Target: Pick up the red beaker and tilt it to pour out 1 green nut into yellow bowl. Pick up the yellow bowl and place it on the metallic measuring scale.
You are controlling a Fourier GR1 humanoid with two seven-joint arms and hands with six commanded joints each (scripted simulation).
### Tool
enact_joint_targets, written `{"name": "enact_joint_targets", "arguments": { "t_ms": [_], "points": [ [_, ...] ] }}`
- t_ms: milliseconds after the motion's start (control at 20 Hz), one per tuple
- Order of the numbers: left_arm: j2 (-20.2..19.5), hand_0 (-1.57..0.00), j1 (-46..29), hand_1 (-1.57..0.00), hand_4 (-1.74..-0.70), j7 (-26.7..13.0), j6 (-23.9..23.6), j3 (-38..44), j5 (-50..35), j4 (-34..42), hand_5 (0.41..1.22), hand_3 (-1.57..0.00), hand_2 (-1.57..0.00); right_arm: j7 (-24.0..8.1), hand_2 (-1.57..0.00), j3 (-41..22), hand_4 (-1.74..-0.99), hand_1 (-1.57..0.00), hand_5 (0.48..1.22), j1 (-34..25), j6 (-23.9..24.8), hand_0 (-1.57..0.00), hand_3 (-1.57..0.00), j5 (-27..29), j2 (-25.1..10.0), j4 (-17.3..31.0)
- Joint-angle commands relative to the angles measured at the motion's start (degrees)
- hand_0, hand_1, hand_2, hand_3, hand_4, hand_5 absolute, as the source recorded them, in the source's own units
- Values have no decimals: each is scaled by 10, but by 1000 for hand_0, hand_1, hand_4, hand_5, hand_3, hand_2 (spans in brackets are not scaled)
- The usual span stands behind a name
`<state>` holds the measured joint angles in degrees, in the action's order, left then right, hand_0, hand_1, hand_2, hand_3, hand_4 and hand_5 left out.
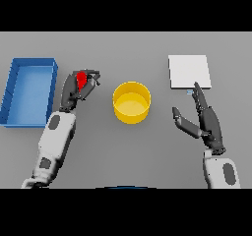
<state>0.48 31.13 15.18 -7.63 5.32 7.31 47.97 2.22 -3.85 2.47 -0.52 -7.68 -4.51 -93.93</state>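
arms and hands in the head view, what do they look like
Both arms have rounded white shells on the forearms with darker grey oval panels set into them and grey sections at the joints. Each ends in a dark charcoal hand, the left hand and the right hand, with slim segmented fingers and a thumb. No cables, sleeves or printed markings show.

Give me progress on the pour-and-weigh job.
Done: left hand has grasped the beaker. In hand: the pour; no nut visible in the bowl. Left: bowl goes onto the scale. Right hand is open by the scale.
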Motion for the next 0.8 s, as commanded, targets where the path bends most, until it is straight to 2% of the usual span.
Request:
{"name": "enact_joint_targets", "arguments": {
  "t_ms": [0,200,400,450,550,650,700,750],
  "points": [
    [-1,-1439,1,-1435,-1560,-11,-4,-4,5,1,1163,-1318,-1434,5,1,-4,-1287,1,647,3,4,1,1,-6,2,-6],
    [-1,-1517,2,-1515,-1512,-8,-7,-14,15,18,1197,-1468,-1515,4,1,-8,-1289,1,652,-1,8,1,1,-9,10,-4],
    [-2,-1549,6,-1548,-1500,-33,-1,-15,17,65,1211,-1529,-1548,2,1,-9,-1294,1,662,-7,9,1,1,-14,8,-2],
    [-11,-1553,4,-1553,-1499,-38,0,-19,25,79,1213,-1537,-1553,12,1,-8,-1294,1,664,2,7,1,1,-13,6,1],
    [-22,-1560,2,-1559,-1496,-58,3,-36,48,111,1216,-1549,-1559,17,1,-6,-1289,1,664,3,4,1,1,-9,2,-6],
    [-39,-1564,9,-1564,-1584,-101,5,-63,84,145,1181,-1557,-1563,27,1,-7,-1281,1,663,4,0,1,1,-10,3,7],
    [-45,-1565,8,-1565,-1616,-118,9,-74,97,159,1174,-1560,-1565,20,1,-6,-1277,1,664,-2,3,1,1,-12,3,7],
    [-49,-1565,6,-1565,-1616,-130,13,-82,107,169,1170,-1560,-1565,27,1,-7,-1277,1,667,3,1,1,1,-11,0,3]
  ]
}}
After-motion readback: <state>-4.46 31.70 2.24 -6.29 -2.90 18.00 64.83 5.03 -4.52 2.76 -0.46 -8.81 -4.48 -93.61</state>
